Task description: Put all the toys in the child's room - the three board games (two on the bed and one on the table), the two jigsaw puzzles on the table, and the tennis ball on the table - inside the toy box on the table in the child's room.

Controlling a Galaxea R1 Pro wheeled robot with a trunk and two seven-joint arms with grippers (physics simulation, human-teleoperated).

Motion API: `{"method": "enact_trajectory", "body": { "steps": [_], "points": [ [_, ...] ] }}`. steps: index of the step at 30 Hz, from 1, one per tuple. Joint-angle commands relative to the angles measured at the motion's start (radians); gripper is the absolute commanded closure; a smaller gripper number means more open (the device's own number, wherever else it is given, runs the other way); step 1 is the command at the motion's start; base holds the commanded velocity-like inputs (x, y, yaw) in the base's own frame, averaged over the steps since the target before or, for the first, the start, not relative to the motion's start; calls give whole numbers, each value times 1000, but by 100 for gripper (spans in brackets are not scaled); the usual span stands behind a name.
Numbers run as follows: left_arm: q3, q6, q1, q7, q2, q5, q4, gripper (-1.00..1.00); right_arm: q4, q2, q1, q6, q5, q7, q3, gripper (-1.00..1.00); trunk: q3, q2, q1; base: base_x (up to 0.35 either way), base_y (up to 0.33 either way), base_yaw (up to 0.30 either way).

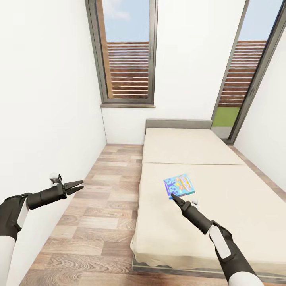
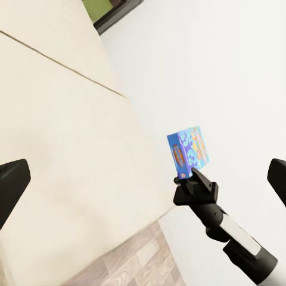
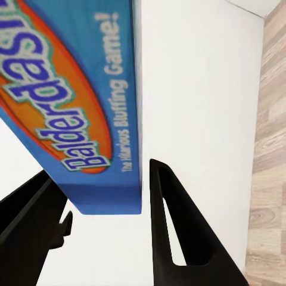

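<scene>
The right gripper reaches over the bed, its jaws spread a little, tips just at the near edge of the light blue board game, pinching it. That box, printed "Balderdash", is held in the air above the cream mattress. The left gripper hangs open above the wood-plank floor beside the bed.
</scene>
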Motion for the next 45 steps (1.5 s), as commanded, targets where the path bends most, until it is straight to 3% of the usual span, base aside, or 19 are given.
{"method": "enact_trajectory", "body": {
  "steps": [1, 14, 31, 45],
  "points": [
    [0, 10, 0, -3, 0, 0, 0, -100, 0, -1, 0, 5, -3, 6, -2, 100, 2, 7, -4, 0, 0, 0],
    [-1, 9, 0, -1, 0, -1, 0, -100, 0, -3, 1, -6, 2, 17, -11, 100, 9, 21, -12, 0, -10, 4],
    [-4, 9, 0, 18, -6, -2, 0, -100, 1, -2, 1, -9, 8, 15, -9, 100, 15, 21, -12, 0, -242, 154],
    [-3, 9, 0, 19, -3, -2, 0, -100, 2, 1, 1, -11, 11, 12, 0, 100, 15, 21, -12, -31, -49, 4]
  ]
}}
